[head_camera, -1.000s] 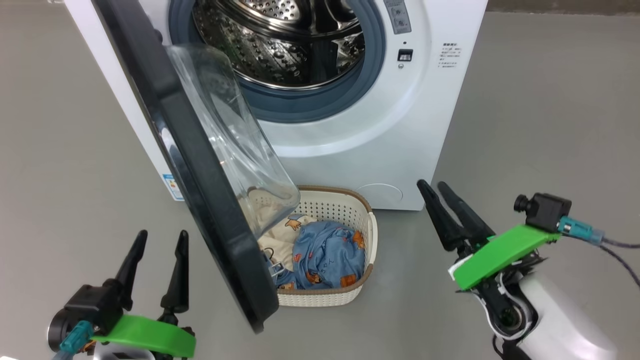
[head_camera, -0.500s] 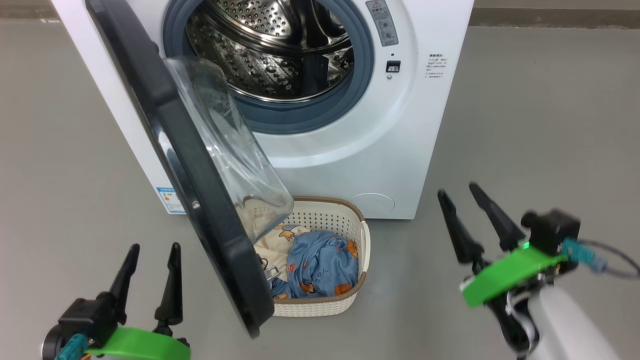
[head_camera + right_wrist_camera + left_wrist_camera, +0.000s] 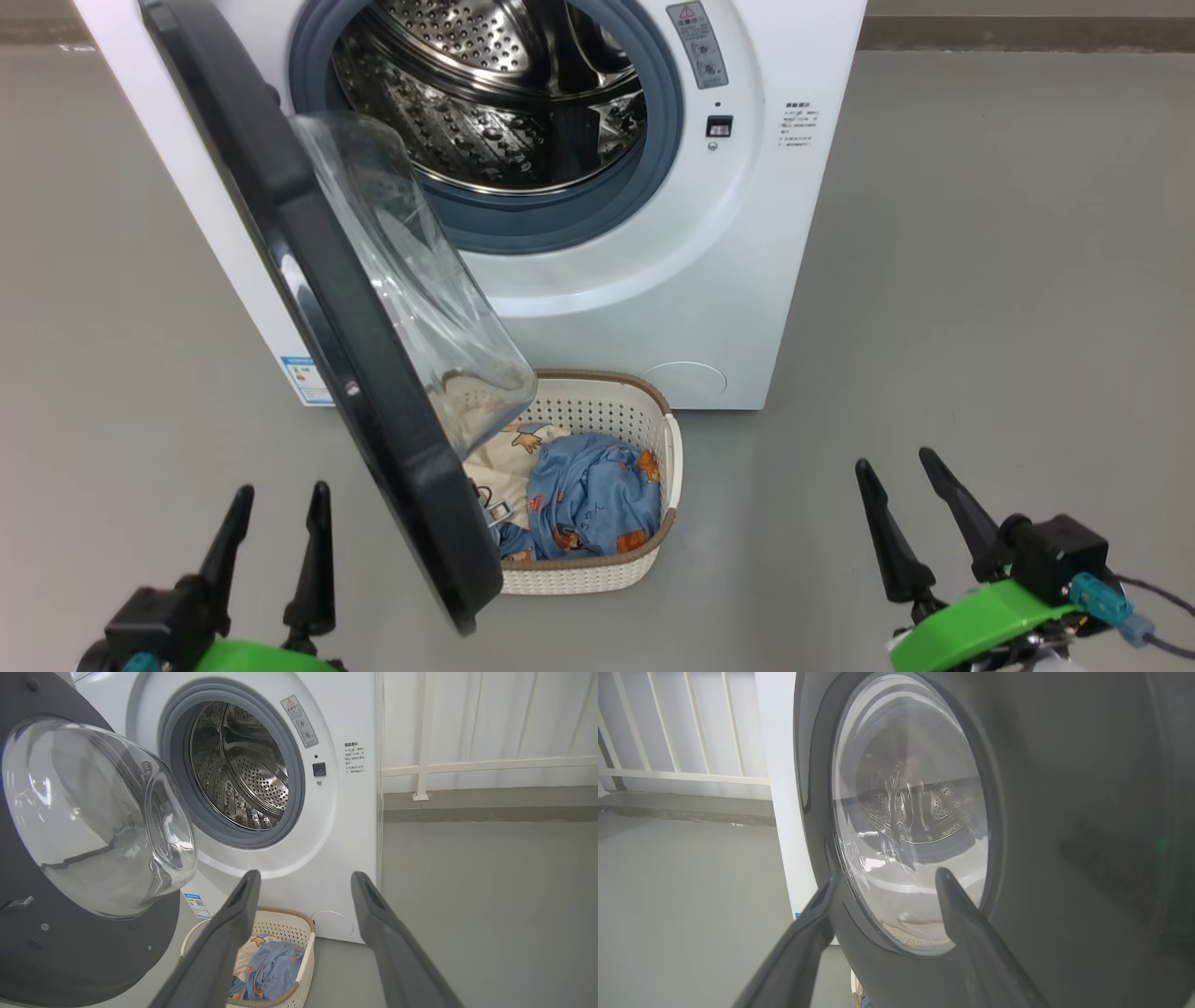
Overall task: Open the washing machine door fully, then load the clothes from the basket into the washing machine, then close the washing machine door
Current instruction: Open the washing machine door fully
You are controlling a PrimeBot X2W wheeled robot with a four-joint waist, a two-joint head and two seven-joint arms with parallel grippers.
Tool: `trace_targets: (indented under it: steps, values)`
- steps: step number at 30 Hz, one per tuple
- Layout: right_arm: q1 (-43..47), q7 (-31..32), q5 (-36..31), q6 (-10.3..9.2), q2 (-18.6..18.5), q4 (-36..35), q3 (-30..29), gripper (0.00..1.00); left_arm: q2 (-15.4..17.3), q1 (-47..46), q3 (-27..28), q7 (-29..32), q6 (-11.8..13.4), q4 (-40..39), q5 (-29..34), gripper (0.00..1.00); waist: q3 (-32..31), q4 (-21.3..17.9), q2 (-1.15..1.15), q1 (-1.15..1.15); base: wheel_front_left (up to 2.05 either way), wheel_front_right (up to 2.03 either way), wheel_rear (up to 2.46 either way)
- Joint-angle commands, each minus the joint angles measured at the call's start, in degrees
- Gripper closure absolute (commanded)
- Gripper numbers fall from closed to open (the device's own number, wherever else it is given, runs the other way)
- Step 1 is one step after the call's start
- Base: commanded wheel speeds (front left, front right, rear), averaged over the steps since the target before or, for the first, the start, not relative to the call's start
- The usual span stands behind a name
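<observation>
Black door (image 3: 317,317): swung out left, partly open.
Clothes (image 3: 588,495): in basket (image 3: 579,579) near machine (image 3: 653,280), right of door.
Left gripper (image 3: 285,488): spread wide, empty.
Right gripper (image 3: 893,457): spread wide, empty.

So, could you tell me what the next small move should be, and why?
Probably push the washing machine door wider with the right gripper: the door stands only partly open, overhanging the basket and part of the clothes. That gripper is open, empty and on the door's inner side.
</observation>
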Motion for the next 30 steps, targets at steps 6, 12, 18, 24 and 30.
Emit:
trace_targets:
  steps: [6,12,18,24,30]
  values:
    - [2.37,-0.68,-4.65,0.1,0.44,-3.68,-0.71,0.0,0.43,0.95,2.32,-0.36,-0.09,-2.13,0.8,0.0,-0.04,0.0,0.0,0.0,0.0,0.0,0.0]
    - [4.44,-0.69,-7.36,0.1,1.45,-5.17,-2.96,0.0,-0.08,1.76,2.92,-0.36,-0.09,-2.56,0.61,0.0,-0.09,0.05,0.0,0.0,0.0,0.0,0.0]
    - [4.66,-0.69,-8.54,0.1,2.1,-5.37,-3.32,0.0,-0.44,1.54,3.07,-0.36,-0.09,-2.76,0.69,0.0,0.18,-0.18,0.0,0.0,0.0,0.0,0.0]
    - [4.83,-0.69,-9.46,0.1,2.41,-6.35,-3.62,0.0,-0.62,1.26,3.03,-0.36,-0.09,-2.61,0.69,0.0,0.13,-0.21,0.0,0.0,0.0,0.0,0.0]
    - [5.01,-0.69,-9.82,0.1,2.7,-6.71,-3.96,0.0,-0.77,1.11,3.2,-0.36,-0.09,-2.43,0.66,0.0,0.29,-0.23,0.0,0.0,0.0,0.0,0.0]
